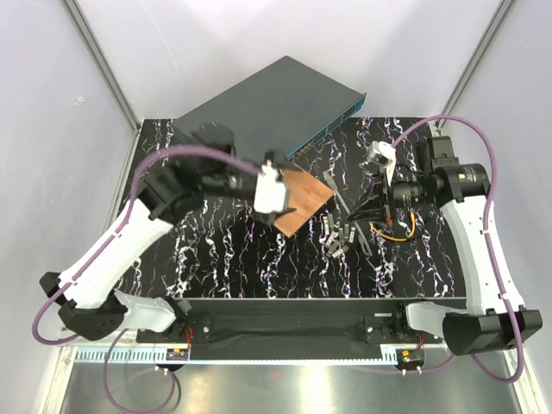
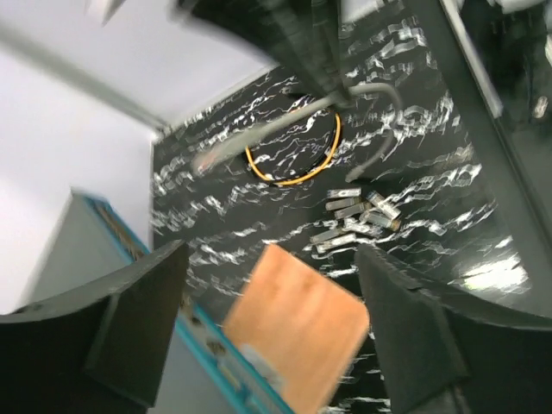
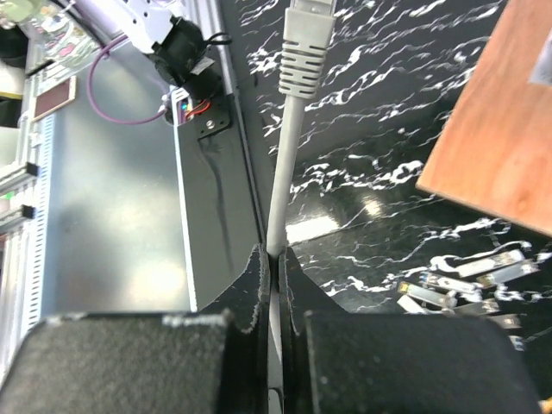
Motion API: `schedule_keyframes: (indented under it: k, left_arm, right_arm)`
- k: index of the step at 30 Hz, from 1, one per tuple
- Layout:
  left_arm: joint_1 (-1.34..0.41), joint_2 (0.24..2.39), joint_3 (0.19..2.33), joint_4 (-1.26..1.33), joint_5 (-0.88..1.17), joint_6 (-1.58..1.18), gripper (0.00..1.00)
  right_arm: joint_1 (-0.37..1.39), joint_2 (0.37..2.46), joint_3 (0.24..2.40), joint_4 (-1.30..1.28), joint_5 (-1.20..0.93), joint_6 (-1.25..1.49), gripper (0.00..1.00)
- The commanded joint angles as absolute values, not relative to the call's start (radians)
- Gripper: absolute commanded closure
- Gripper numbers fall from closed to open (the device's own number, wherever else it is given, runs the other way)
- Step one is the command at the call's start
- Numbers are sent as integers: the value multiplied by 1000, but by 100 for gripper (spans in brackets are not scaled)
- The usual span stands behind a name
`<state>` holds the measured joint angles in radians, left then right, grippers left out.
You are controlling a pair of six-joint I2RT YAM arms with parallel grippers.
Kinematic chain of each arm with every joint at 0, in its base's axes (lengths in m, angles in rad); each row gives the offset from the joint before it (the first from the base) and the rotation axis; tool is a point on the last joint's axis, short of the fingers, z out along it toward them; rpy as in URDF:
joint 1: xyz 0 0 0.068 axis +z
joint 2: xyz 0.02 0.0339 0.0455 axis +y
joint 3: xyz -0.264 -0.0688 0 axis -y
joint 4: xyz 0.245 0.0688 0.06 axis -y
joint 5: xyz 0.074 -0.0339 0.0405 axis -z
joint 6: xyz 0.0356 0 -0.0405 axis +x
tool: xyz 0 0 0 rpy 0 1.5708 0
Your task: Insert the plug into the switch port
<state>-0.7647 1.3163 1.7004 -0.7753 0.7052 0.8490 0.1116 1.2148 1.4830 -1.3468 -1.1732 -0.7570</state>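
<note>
The switch (image 1: pixel 267 108) is a flat dark grey box at the back of the table, its teal front face (image 1: pixel 332 129) carrying the row of ports. In the left wrist view that face (image 2: pixel 194 332) runs along the lower left, and a switch port (image 2: pixel 214 347) shows only blurred. My left gripper (image 1: pixel 272 197) (image 2: pixel 272 289) hangs open over a copper-brown board (image 1: pixel 302 200) (image 2: pixel 297 332), holding nothing. My right gripper (image 1: pixel 378 194) (image 3: pixel 276 259) is shut on a grey cable (image 3: pixel 280 185), a short way behind its grey-booted plug (image 3: pixel 306 39).
An orange cable (image 1: pixel 392 231) (image 2: pixel 293 168) lies looped on the black marbled table (image 1: pixel 224 250), its ends not discernible. Several small grey metal modules (image 1: pixel 341 233) (image 2: pixel 354 220) (image 3: pixel 466 285) are scattered beside the board. The switch lies ahead of the plug.
</note>
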Motion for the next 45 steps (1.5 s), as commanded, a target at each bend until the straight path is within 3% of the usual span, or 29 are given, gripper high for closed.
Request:
schedule_keyframes:
  k: [1, 8, 18, 26, 38, 42, 44, 45]
  left_arm:
    - [-863, 1247, 1628, -703, 505, 1130, 22]
    - [-936, 1223, 1500, -619, 422, 1275, 24]
    - [-985, 1269, 1509, -500, 336, 1281, 34]
    - [-1012, 1243, 1483, -583, 390, 1382, 40]
    - [-1068, 1276, 1517, -703, 368, 1463, 62]
    - [-1089, 1282, 1517, -726, 344, 1434, 78]
    - [-1094, 1290, 1535, -745, 341, 1373, 87]
    - [-1094, 1296, 1549, -752, 341, 1343, 96]
  right_arm:
    - [132, 1195, 1444, -1640, -1249, -818, 100]
    - [178, 1154, 1399, -1638, -1236, -830, 100]
    - [242, 1177, 1385, -1638, -1215, -851, 100]
    - [278, 1192, 1391, -1638, -1226, -845, 100]
    - [287, 1195, 1399, -1638, -1230, -833, 100]
    - [288, 1190, 1402, -1635, -1218, -821, 84]
    - [288, 1180, 1416, -1615, -1165, -802, 69]
    - [288, 1155, 1417, -1550, -1137, -732, 64]
